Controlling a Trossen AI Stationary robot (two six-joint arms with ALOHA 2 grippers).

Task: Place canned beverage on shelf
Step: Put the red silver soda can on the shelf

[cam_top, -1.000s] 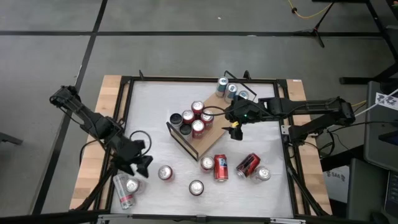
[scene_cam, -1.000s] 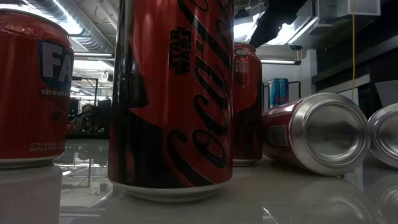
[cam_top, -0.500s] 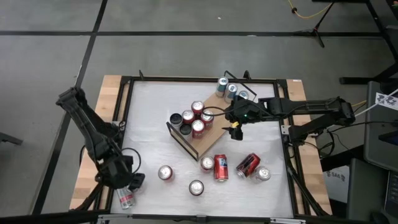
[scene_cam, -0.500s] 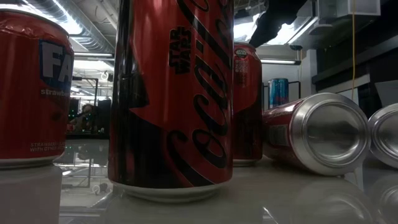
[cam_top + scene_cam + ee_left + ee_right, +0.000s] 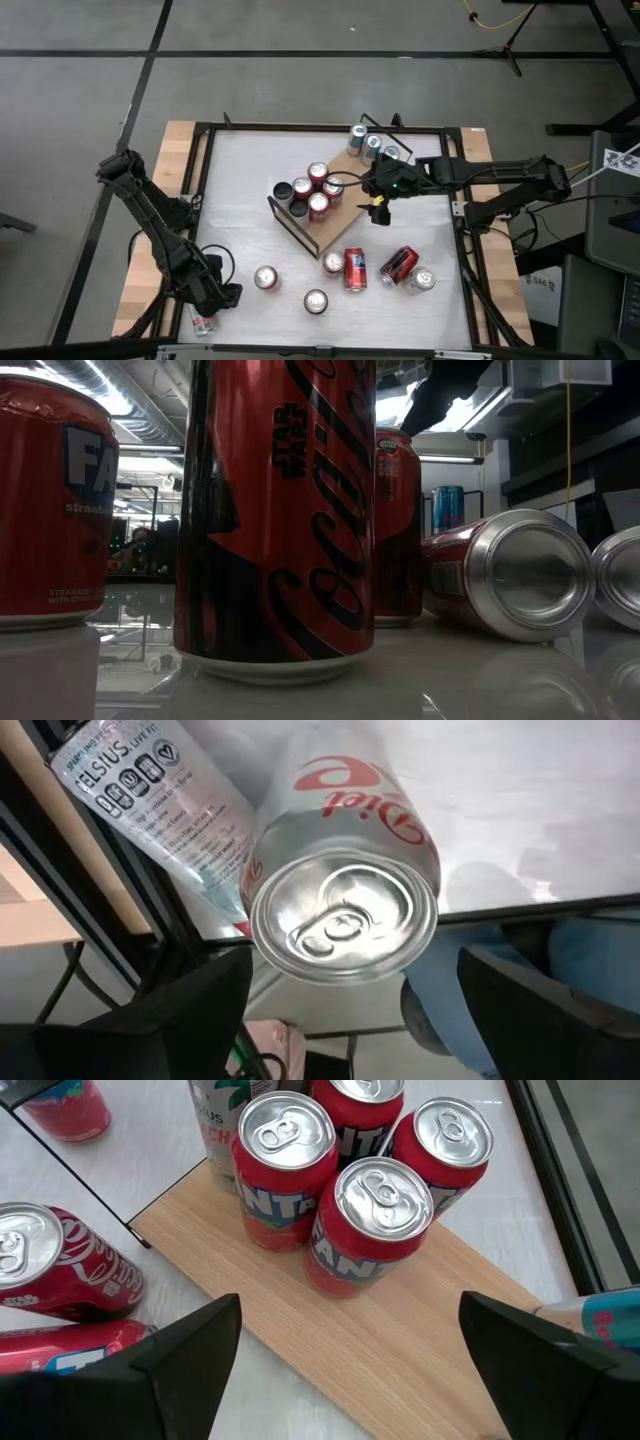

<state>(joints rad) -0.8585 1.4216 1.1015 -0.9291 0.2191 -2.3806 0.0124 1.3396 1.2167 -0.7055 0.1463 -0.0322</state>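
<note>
A silver Diet Coke can point(image 5: 345, 900) stands upright at the table's near left corner. A Celsius can point(image 5: 150, 800) lies on its side against it, and its end shows in the high view point(image 5: 203, 322). My left gripper point(image 5: 220, 297) hangs open just above the silver can, pointing steeply down, one finger on either side of the can's top point(image 5: 345, 915); it touches nothing. The shelf point(image 5: 335, 205), a light-wood board, lies mid-table with several upright cans point(image 5: 375, 1220) on it. My right gripper point(image 5: 378, 208) waits open above the board point(image 5: 400, 1350).
Upright cans point(image 5: 265, 278) point(image 5: 315, 300) point(image 5: 333, 263) and red cans lying on their sides point(image 5: 355, 270) point(image 5: 398, 265) dot the near half. Blue cans point(image 5: 358, 135) stand at the board's far end. The black table frame point(image 5: 195, 200) runs close by my left arm.
My left gripper has moved toward the table's near edge and down, rolling at the wrist, and now hangs over the silver can at the near left corner. Its fingers have stayed open. The cans have not moved.
</note>
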